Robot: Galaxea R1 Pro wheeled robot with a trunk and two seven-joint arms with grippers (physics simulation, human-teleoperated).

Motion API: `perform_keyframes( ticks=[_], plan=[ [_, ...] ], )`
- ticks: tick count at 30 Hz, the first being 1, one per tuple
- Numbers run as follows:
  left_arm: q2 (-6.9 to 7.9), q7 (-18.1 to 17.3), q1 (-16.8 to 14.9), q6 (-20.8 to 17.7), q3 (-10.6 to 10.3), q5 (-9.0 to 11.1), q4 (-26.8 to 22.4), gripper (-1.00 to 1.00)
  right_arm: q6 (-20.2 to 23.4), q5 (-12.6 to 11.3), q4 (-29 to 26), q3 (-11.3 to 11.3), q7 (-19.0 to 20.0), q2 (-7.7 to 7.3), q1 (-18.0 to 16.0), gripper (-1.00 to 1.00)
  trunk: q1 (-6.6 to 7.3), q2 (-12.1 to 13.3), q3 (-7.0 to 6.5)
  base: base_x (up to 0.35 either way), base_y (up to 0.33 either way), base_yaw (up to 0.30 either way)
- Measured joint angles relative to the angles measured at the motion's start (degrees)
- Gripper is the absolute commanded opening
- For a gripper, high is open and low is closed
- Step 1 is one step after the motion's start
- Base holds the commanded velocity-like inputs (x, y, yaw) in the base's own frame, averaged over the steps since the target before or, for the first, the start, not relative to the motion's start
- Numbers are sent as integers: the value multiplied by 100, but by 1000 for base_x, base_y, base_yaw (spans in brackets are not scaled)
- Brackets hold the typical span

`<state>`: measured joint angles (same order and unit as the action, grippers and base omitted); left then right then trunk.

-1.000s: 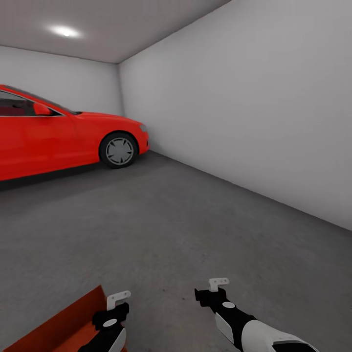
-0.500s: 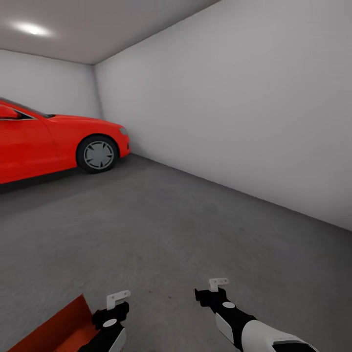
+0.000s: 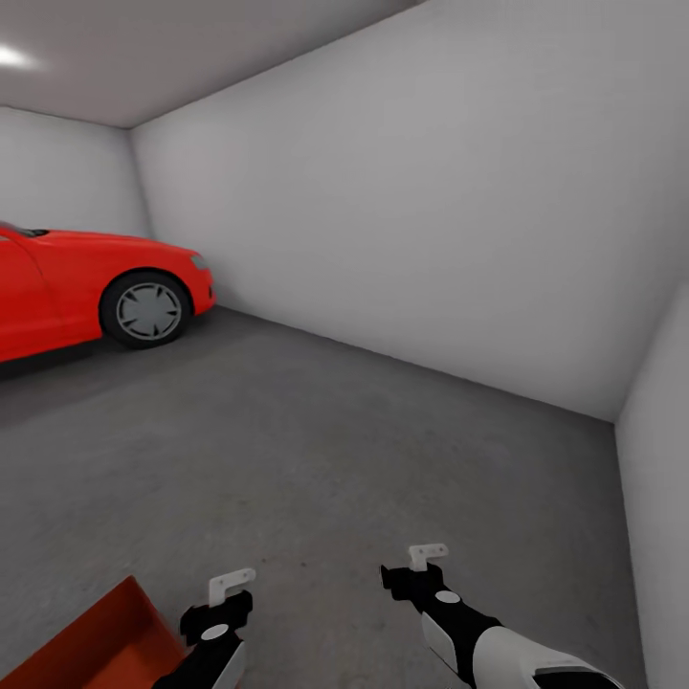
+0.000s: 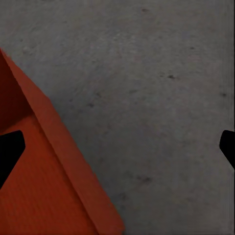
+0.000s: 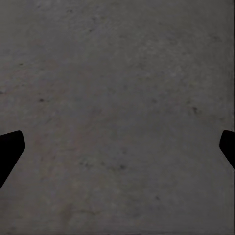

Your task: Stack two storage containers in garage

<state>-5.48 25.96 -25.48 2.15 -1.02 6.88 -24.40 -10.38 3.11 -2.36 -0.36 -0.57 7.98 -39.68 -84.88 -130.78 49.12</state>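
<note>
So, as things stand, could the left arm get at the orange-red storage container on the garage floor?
Probably yes. The storage container sits on the concrete floor right beside the left gripper, whose fingers are spread wide with nothing between. Nothing blocks the way.

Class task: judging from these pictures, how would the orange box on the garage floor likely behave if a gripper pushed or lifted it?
The orange box looks straight-walled and rigid, so probably stiff. Flat-bottomed on the floor, it should slide, not roll. Open-topped and seemingly empty, it is likely light.
</note>
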Motion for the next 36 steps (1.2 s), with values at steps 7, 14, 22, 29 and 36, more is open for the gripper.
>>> perform_keyframes(
  ticks=[7,14,22,29,36],
  plan=[
    [2,0,0,3,0,-1,0,100,0,0,0,0,9,0,0,100,0,0,-38,-10,0,-259],
    [2,-2,0,5,0,5,0,100,0,0,0,0,16,0,0,100,-2,0,-76,-174,0,-259],
    [2,-1,0,8,0,0,0,100,0,0,0,0,17,0,0,100,-3,0,-120,-262,11,-259],
    [2,1,0,7,0,7,-1,100,1,0,-1,0,17,0,1,100,-2,0,-158,-196,177,-259],
    [2,2,0,7,0,8,-1,100,2,0,-1,0,17,9,1,100,1,0,-197,8,291,-250]
  ],
)
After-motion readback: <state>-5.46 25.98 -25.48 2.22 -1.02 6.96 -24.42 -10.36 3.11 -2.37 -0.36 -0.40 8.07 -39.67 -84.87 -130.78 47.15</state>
